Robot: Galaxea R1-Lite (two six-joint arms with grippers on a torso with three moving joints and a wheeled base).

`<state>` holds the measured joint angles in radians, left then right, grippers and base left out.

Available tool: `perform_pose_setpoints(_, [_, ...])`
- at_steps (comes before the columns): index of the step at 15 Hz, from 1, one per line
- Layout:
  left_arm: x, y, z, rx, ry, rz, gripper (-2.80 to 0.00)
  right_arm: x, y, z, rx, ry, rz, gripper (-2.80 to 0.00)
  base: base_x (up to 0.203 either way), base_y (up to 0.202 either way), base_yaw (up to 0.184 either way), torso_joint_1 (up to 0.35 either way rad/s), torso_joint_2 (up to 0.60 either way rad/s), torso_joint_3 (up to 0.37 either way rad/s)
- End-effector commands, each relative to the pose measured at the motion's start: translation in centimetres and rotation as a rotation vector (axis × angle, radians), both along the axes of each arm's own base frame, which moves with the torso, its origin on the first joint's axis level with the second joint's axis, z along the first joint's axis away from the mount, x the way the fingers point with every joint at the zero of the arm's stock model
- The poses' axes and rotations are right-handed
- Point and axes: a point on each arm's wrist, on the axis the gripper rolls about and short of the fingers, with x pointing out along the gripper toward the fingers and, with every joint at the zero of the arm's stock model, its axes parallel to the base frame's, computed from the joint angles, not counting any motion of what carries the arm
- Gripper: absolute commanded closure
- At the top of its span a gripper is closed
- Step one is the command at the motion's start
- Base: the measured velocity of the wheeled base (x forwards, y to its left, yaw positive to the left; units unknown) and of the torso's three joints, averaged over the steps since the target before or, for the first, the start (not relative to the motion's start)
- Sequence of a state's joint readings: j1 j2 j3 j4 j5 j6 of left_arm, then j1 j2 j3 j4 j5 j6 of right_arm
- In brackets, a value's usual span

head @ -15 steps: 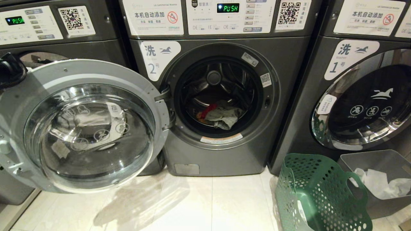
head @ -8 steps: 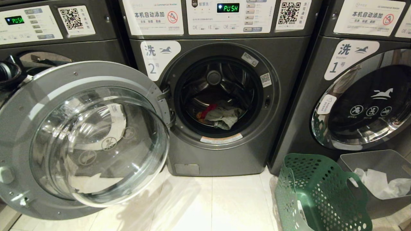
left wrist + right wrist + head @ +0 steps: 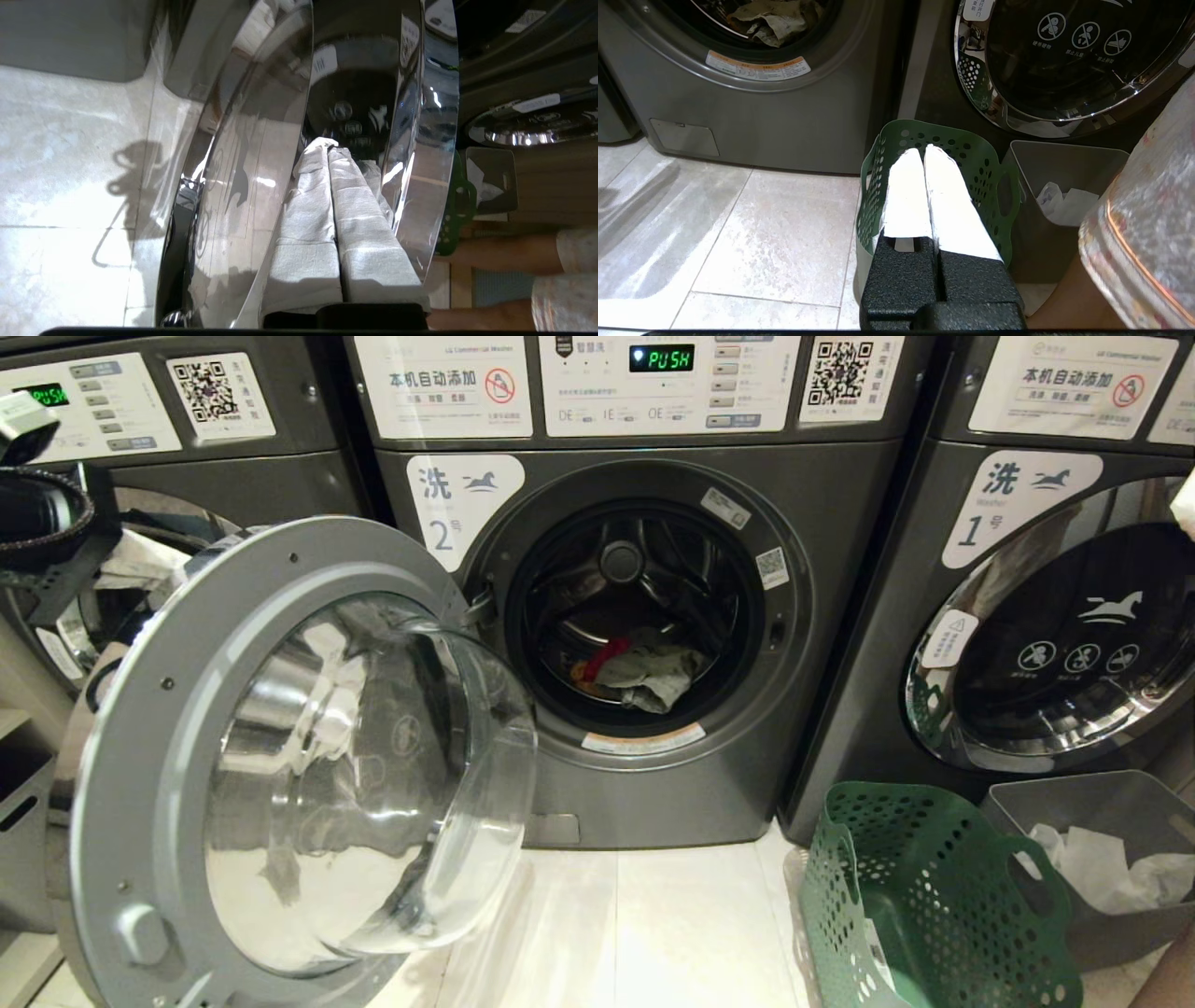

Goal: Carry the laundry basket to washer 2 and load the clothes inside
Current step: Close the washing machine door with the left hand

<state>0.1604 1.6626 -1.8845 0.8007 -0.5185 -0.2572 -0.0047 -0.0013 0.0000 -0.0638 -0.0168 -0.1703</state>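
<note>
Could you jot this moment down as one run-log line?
washer 2: door open | clothes: in drum | laundry basket: on floor | left gripper: shut, against door

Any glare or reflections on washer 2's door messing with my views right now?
Head view: the open door glass mirrors bright floor and warps what's behind it; the drum and clothes stay readable. Left wrist view: door glass and rim fill the middle of the frame with distorted reflections. Right wrist view: no glare, laundry basket clear.

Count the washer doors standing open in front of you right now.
1: washer 2, centre, has its door swung out leftward. Washer 1, right, is closed; the left machine's door is mostly hidden.
</note>
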Motion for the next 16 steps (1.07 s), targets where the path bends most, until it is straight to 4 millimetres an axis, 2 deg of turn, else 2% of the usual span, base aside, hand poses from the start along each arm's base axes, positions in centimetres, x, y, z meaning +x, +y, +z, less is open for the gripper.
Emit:
perform_pose_setpoints(1, [-1.4,-2.6,0.7,-0.005,-0.002,-0.096,0.00,0.0,0.0,0.0,-0.001,0.001,0.000,0.00,0.000,0.000,0.000,0.000,0.00,0.000])
perform_pose_setpoints(6, [-0.5,-5.9,-0.1,-0.041,0.048,-0.200,0.00,0.0,0.0,0.0,-0.001,0.001,0.000,0.00,0.000,0.000,0.000,0.000,0.00,0.000])
perform_pose_setpoints(8, [0.7,-7.2,-0.9,-0.043,0.064,-0.242,0.00,0.0,0.0,0.0,-0.001,0.001,-0.001,0.00,0.000,0.000,0.000,0.000,0.00,0.000])
perform_pose_setpoints(12, [5.3,-11.1,-3.0,-0.064,0.019,-0.323,0.00,0.0,0.0,0.0,-0.004,0.002,-0.002,0.00,0.000,0.000,0.000,0.000,0.00,0.000])
perform_pose_setpoints(16, [11.0,-17.6,-5.8,-0.086,-0.184,-0.291,0.00,0.0,0.0,0.0,-0.004,0.002,-0.002,0.00,0.000,0.000,0.000,0.000,0.00,0.000])
